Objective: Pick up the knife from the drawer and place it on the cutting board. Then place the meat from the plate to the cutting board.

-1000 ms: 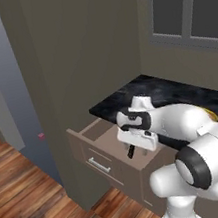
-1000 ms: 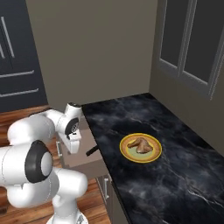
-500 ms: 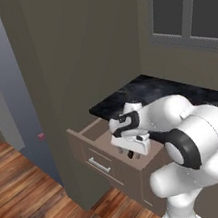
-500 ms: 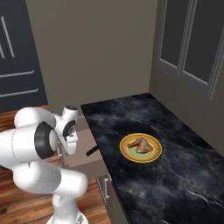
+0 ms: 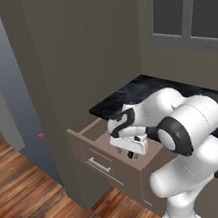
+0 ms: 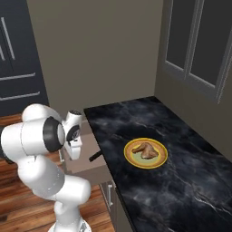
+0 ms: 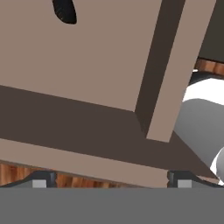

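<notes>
Now | fingers (image 7: 108,180) spread wide | above drawer (image 7: 87,65) front corner | knife (image 7: 64,10) far

Drawer (image 5: 95,151) pulled out from the cabinet run below the counter (image 6: 181,190), at the counter's end next to the tall cabinet (image 5: 72,61); knife (image 6: 95,156) inside the drawer, its handle end toward the drawer front. Plate (image 6: 146,153) on the counter, well apart from the drawer, meat (image 6: 145,149) on it at its centre. Gripper (image 5: 130,154) above the open drawer, over its interior near the front corner; window (image 6: 199,54) behind the counter.
</notes>
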